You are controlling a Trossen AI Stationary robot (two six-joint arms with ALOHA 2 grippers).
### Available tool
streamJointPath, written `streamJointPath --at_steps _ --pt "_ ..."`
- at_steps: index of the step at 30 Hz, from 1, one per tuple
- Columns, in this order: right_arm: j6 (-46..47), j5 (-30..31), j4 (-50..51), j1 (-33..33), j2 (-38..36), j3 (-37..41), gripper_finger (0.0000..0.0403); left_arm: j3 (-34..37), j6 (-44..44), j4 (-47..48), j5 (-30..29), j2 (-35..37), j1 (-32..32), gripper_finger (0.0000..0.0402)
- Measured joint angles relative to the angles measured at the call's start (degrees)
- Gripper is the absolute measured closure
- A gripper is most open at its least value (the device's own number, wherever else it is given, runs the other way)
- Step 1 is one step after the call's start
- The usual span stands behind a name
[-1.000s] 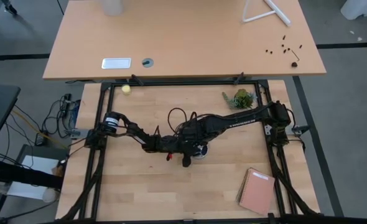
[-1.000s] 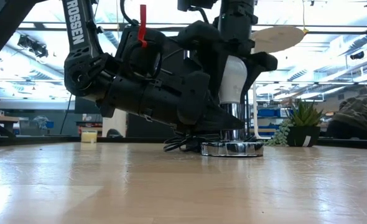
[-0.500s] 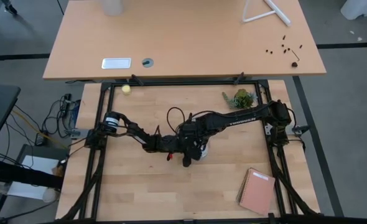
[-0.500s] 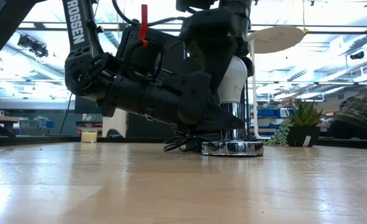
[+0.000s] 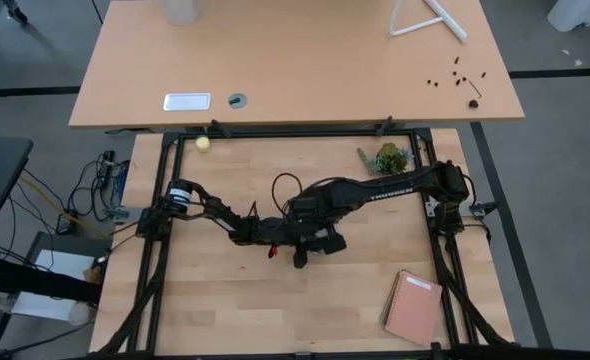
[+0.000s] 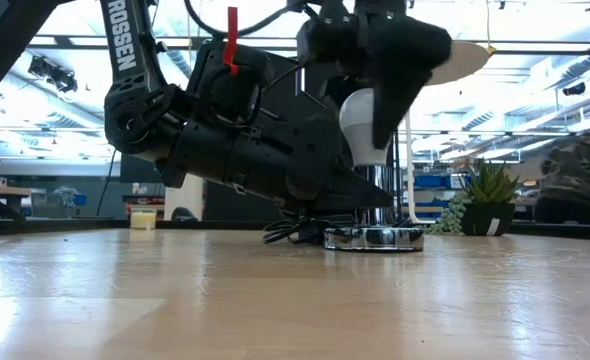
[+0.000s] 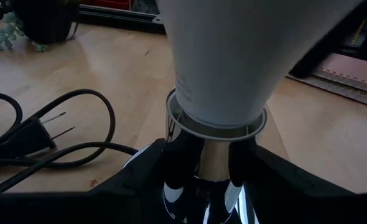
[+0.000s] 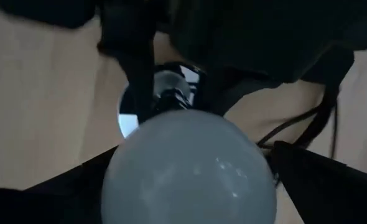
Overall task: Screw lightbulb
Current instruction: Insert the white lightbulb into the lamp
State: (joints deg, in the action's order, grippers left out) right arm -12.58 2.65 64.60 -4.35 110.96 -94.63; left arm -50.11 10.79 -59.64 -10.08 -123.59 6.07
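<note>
While hanging straight over the lightbulb (image 6: 363, 125), brackets its white dome with right gripper (image 8: 190, 186); cannot tell clamped or slack from these views. Set on top, probably, to twist about the bulb's upright axis. Lower down, left gripper (image 7: 205, 168) clamped on the chrome neck of the socket (image 6: 373, 238), lying nearly flat along the table (image 6: 275, 300); held so, by judgement, to stop the base spinning or sliding during turning. Lightbulb upright, screw base down inside the socket neck, white body flaring out just above the rim; thread hidden, so cannot say how deep. Judged step: screwing in, started at least, not confirmed seated. Socket disc flat on the wood near table centre, black cord (image 7: 78, 149) and two-pin plug (image 7: 28, 134) looped loose beside it, plugged into nothing, near enough to snag. Risks: squeezing the bulb too hard, or cross-threading with any tilt. Farther out: small potted plant (image 5: 387, 158) toward the far right, pinkish notebook (image 5: 413, 306) by the near right corner, yellowish squat cylinder at the far left edge, all well apart from the work.
</note>
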Motion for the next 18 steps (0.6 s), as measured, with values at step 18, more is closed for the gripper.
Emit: streamJointPath --at_steps 18 --pt "-6.9 1.6 0.0 -0.8 0.7 0.0 0.0029 0.0 -0.2 -0.2 -0.7 0.0 0.0 0.0211"
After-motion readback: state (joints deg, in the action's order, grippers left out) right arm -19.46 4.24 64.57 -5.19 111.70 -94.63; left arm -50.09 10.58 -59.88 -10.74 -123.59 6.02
